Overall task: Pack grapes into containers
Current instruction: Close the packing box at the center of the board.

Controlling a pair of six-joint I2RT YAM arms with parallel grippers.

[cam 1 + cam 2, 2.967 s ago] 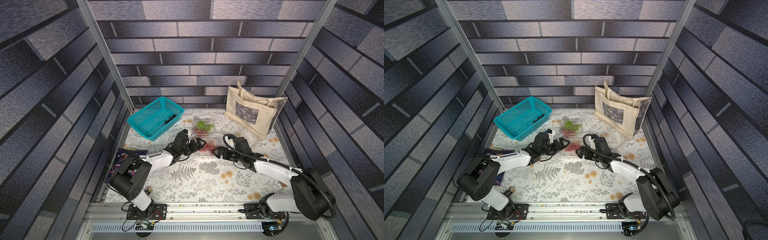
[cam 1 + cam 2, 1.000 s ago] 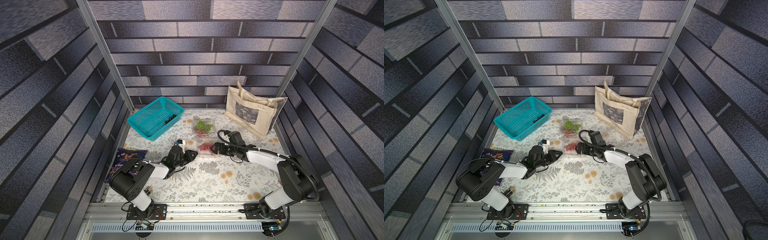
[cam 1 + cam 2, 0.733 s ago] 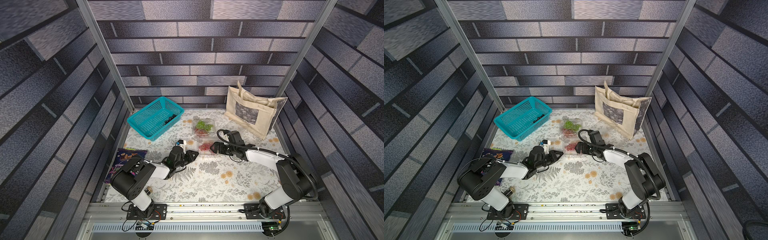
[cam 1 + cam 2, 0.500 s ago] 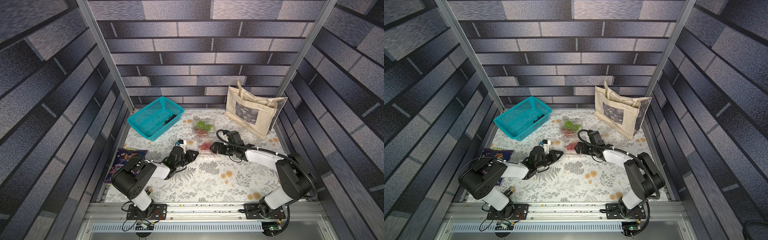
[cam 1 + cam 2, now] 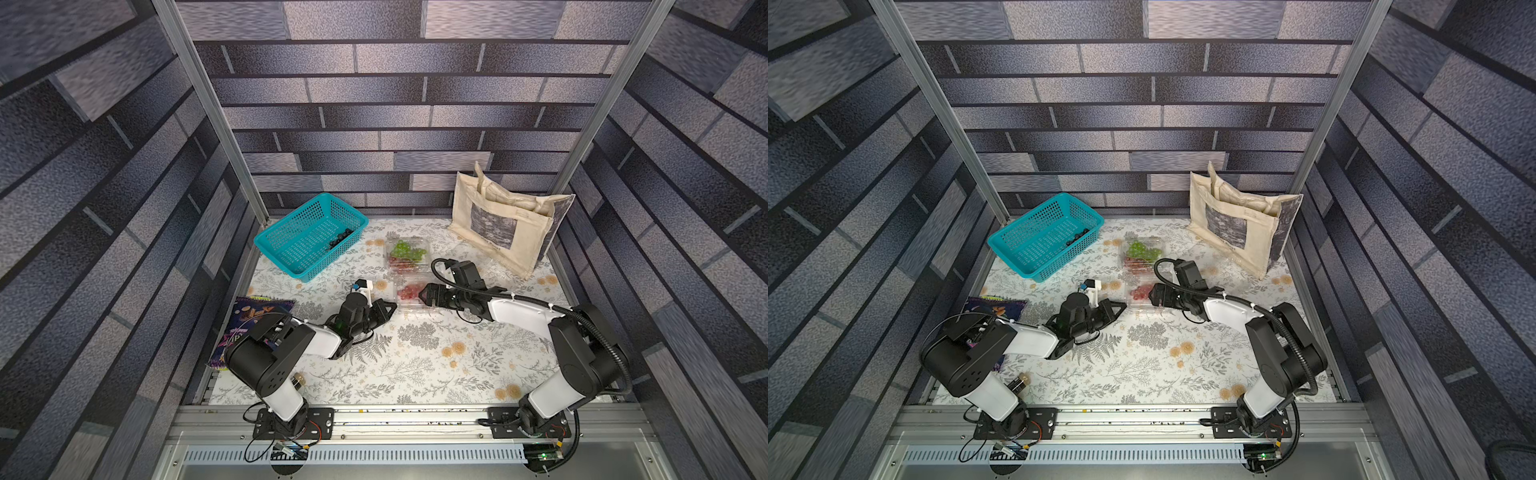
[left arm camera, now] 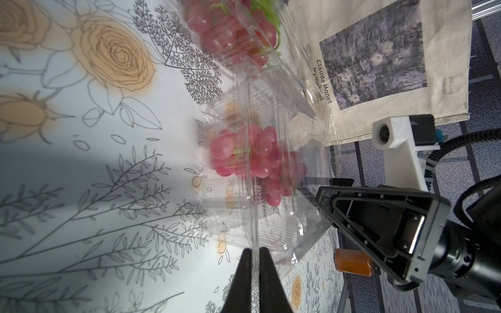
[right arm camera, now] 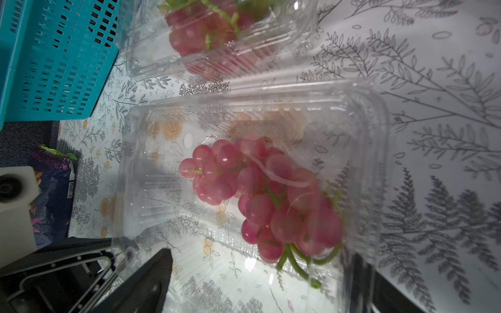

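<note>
A clear container [image 5: 409,296] [image 5: 1140,297] holding red grapes [image 6: 252,151] [image 7: 260,189] lies mid-table. My left gripper [image 5: 392,306] [image 5: 1122,307] [image 6: 254,250] is shut on that container's thin edge at its left end. My right gripper [image 5: 424,293] [image 5: 1154,296] [image 7: 260,284] is open wide at the opposite end, one finger on each side of the box. Behind it sits a second container [image 5: 405,255] with green and red grapes. Black grapes [image 5: 340,239] lie in the teal basket [image 5: 291,245].
A beige tote bag [image 5: 503,220] stands at the back right, with a clear plastic box [image 5: 492,266] at its foot. A purple snack bag [image 5: 249,320] lies at the left edge, beside my left arm.
My left gripper has closed onto the container's edge. The right gripper has stayed open against the other end. Three seconds ago both grippers were over the box.
</note>
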